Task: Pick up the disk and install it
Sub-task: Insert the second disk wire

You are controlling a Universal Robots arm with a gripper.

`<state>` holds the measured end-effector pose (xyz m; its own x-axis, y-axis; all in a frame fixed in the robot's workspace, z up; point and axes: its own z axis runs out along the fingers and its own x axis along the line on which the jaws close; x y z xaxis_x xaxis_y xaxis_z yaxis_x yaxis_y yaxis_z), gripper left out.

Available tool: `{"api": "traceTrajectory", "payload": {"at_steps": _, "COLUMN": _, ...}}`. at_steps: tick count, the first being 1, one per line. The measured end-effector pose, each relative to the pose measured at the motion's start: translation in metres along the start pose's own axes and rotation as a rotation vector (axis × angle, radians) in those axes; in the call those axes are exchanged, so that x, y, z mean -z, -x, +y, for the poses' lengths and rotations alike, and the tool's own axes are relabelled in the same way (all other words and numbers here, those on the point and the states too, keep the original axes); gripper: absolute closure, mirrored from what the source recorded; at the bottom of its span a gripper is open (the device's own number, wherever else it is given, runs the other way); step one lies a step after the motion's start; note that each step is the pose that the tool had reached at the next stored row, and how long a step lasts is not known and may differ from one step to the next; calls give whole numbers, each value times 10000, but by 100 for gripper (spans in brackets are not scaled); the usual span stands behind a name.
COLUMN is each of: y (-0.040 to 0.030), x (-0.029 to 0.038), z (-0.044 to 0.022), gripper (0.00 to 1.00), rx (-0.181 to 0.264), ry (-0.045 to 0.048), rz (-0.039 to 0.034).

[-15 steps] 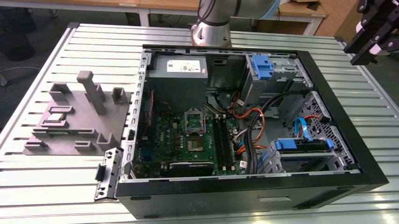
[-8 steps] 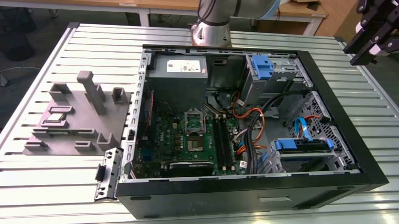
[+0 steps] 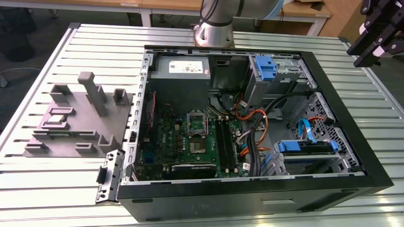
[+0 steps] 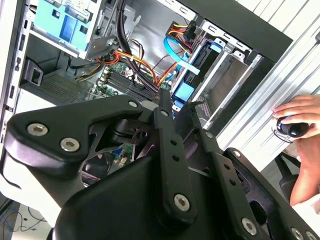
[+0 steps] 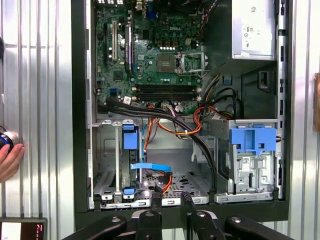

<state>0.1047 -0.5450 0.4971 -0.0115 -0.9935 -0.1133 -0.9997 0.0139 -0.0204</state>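
In the exterior view, the pincer (image 3: 361, 54) hung off the case, well apart from the disk (image 3: 306, 147) standing on edge in its cage. In the second wrist view, the pincer (image 4: 179, 102) was narrowly parted and empty. In the first wrist view, the disk's (image 5: 129, 150) long axis pointed toward the pincer (image 5: 171, 195).

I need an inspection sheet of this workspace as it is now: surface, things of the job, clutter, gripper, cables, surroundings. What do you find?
Surface: slatted metal table carrying an open computer case.
Job's things: the disk, in its blue carrier, appears to sit edge-on in the lower drive cage; label not visible.
Clutter: grey fixture block on the table, on the exterior view's left of the case; second blue bracket on the upper bay.
Gripper: gripper open, holding nothing, apart from the disk.
Cables: black and orange wires and a flat blue cable lie loose inside the case.
Surroundings: a person's hand at the table edge; wooden desks behind.
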Motion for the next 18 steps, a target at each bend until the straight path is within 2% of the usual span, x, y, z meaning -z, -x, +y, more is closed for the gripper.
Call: {"api": "traceTrajectory", "payload": {"at_steps": 18, "y": -2, "x": -16, "z": 0, "gripper": 71, "rx": 0, "ry": 0, "rz": 2}}
